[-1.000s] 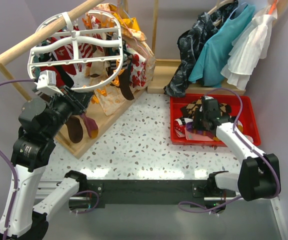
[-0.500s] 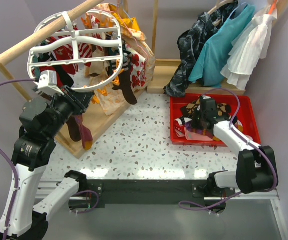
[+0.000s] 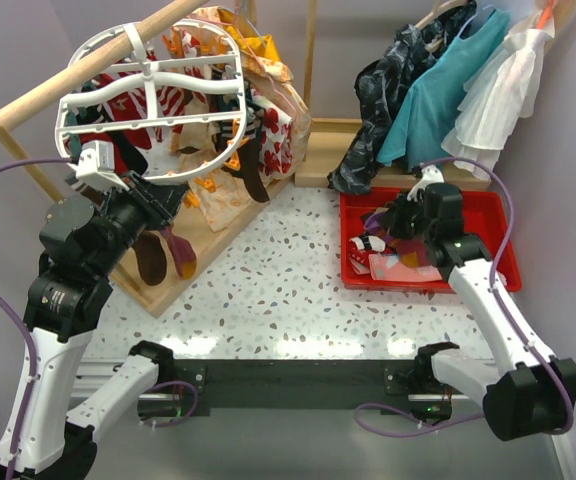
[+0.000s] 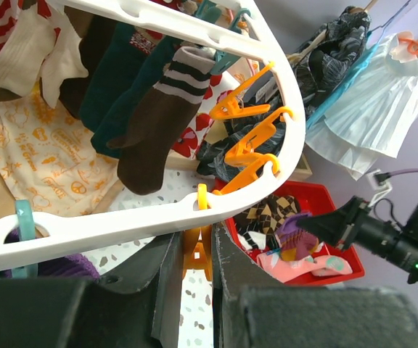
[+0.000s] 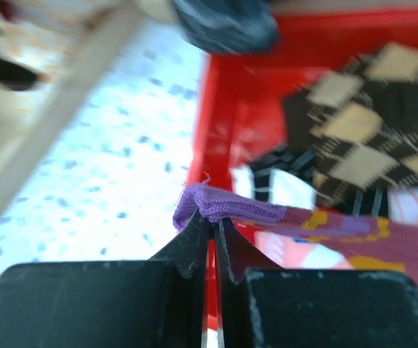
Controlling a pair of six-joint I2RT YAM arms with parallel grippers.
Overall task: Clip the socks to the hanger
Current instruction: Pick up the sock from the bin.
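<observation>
The white oval hanger (image 3: 153, 100) hangs from the wooden rail at the back left; its rim (image 4: 107, 228) crosses the left wrist view. My left gripper (image 3: 171, 197) is shut on an orange clip (image 4: 197, 250) under that rim (image 4: 197, 243). Brown (image 4: 158, 130), dark teal (image 4: 115, 72) and red-white striped socks hang from other clips. My right gripper (image 3: 393, 222) is shut on the cuff of a purple sock (image 5: 223, 206) and holds it (image 5: 210, 226) just above the red tray (image 3: 493, 215). A brown-black argyle sock (image 5: 369, 109) lies in the tray.
Several empty orange clips (image 4: 249, 141) hang along the hanger's rim. Floral cloth pieces (image 3: 268, 130) drape behind the hanger. Teal and white dresses (image 3: 468, 90) and a dark garment hang at the back right. The speckled tabletop (image 3: 268, 290) lies between the arms.
My right gripper has risen from the tray's socks with the purple sock's cuff in it. The left arm has held still; the hanging socks swayed a little.
</observation>
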